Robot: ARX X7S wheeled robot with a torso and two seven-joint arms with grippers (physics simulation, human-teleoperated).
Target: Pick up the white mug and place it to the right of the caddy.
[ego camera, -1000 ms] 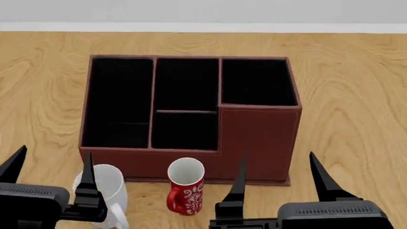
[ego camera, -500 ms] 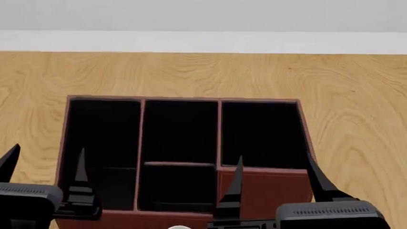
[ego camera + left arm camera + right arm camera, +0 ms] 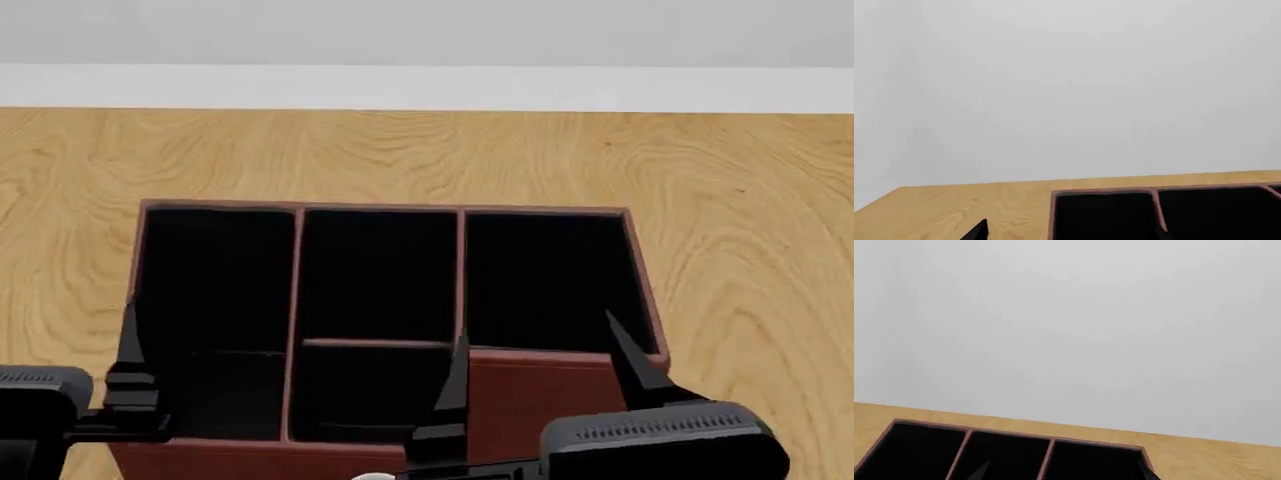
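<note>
The reddish-brown caddy (image 3: 554, 392) with black-lined compartments fills the middle of the head view; its far rim also shows in the left wrist view (image 3: 1104, 191) and the right wrist view (image 3: 1009, 432). The white mug is out of view in every frame. My right gripper (image 3: 541, 375) is open and empty, its fingers standing in front of the caddy's taller right section. My left gripper (image 3: 1071, 235) is open and empty at the caddy's near left corner; only one of its fingers (image 3: 130, 358) shows in the head view.
A thin white sliver (image 3: 378, 477) at the bottom edge of the head view, in front of the caddy, is a mug rim; I cannot tell which mug. Bare wooden tabletop (image 3: 747, 250) lies to the right of the caddy and behind it, up to a white wall.
A second ago both mugs showed in front of the caddy; the head view then tilted up and they dropped out. Since half a second ago both grippers have shifted left.
</note>
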